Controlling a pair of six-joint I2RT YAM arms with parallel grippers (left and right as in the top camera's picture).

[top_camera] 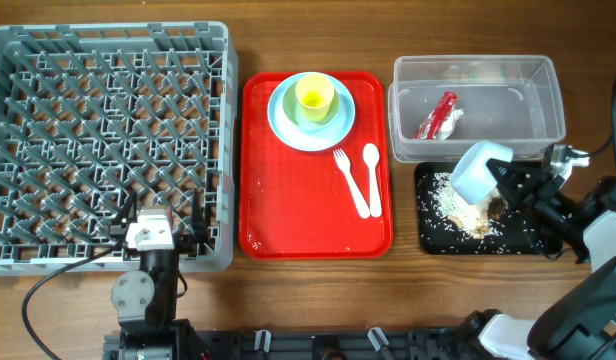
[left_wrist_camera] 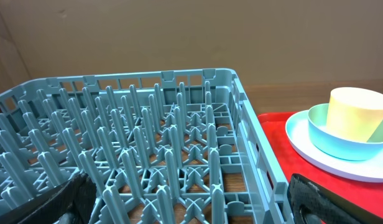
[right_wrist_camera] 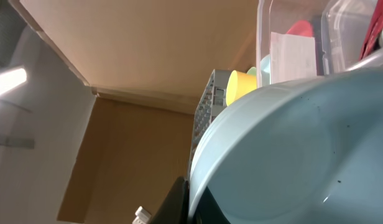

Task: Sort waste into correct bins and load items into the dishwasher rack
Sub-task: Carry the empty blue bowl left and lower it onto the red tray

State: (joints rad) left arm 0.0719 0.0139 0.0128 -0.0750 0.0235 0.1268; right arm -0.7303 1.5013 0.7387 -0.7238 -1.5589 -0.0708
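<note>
My right gripper (top_camera: pixel 500 180) is shut on the rim of the small white bowl (top_camera: pixel 478 172), tipped on its side over the black tray (top_camera: pixel 428 240), where rice-like scraps (top_camera: pixel 458 208) lie. The bowl fills the lower right of the right wrist view (right_wrist_camera: pixel 297 155). The clear tub (top_camera: pixel 548 90) holds the red wrapper (top_camera: pixel 435 115) and white paper (top_camera: pixel 453 122). The red tray (top_camera: pixel 288 215) carries the light blue plate (top_camera: pixel 283 125), blue-green bowl (top_camera: pixel 333 115), yellow cup (top_camera: pixel 314 96), fork (top_camera: pixel 349 180) and spoon (top_camera: pixel 372 178). My left gripper (left_wrist_camera: pixel 191 208) is open over the near right corner of the grey rack (top_camera: pixel 108 140).
The rack (left_wrist_camera: pixel 148 137) holds nothing and fills the table's left third. The red tray lies between the rack and the tub. Wooden table shows in front of the tray. Cables run near the table's right edge (top_camera: pixel 608 150).
</note>
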